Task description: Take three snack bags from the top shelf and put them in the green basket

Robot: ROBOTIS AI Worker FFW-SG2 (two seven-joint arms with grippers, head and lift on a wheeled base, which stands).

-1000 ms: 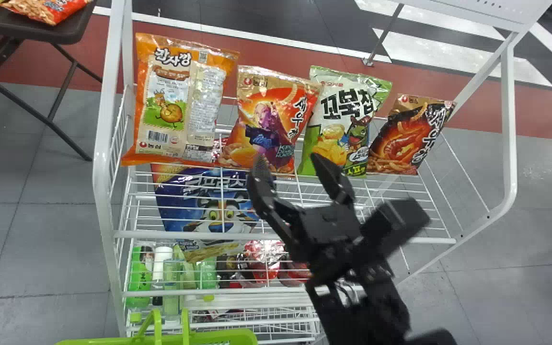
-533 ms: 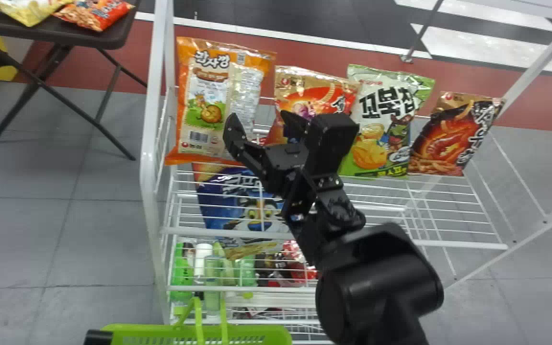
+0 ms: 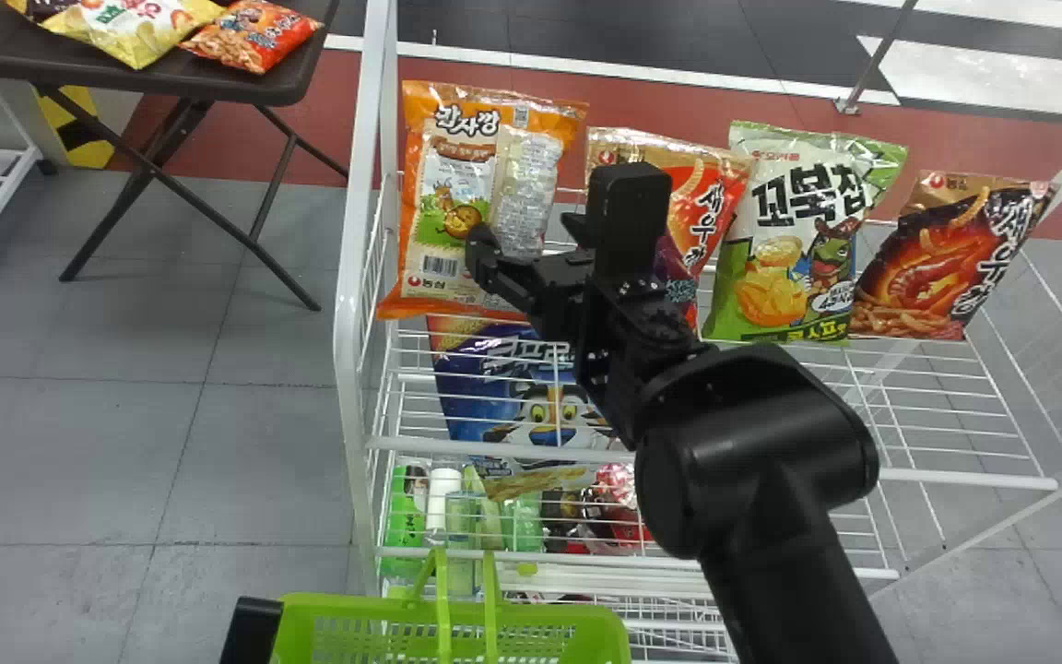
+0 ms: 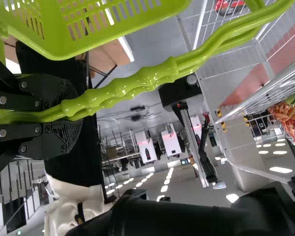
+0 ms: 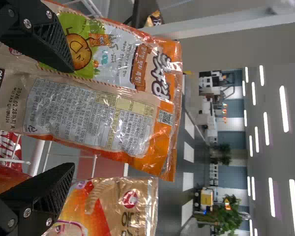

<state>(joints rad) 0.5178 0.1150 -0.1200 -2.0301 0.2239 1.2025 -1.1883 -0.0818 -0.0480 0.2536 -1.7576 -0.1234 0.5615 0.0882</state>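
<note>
Before the right gripper (image 3: 524, 231), fingers apart, a crinkly, oblong orange bag (image 3: 457, 184) stands long axis upright; the left gripper (image 3: 250, 627) clamps knobbly basket handles (image 4: 147, 78).

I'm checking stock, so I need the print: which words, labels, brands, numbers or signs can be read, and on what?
"감자깡": orange bag
"농심": orange bag
"2026.02.28": orange bag
"새우깡": red bag
"새우깡": dark bag
"꼬북칩": green bag
Too small or blurred: the remaining print, including that on the blue bag and table bags.

Four snack bags (image 3: 775, 286) line the top shelf (image 3: 955, 477) (the basket (image 3: 294, 636) hangs before its left half).
</note>
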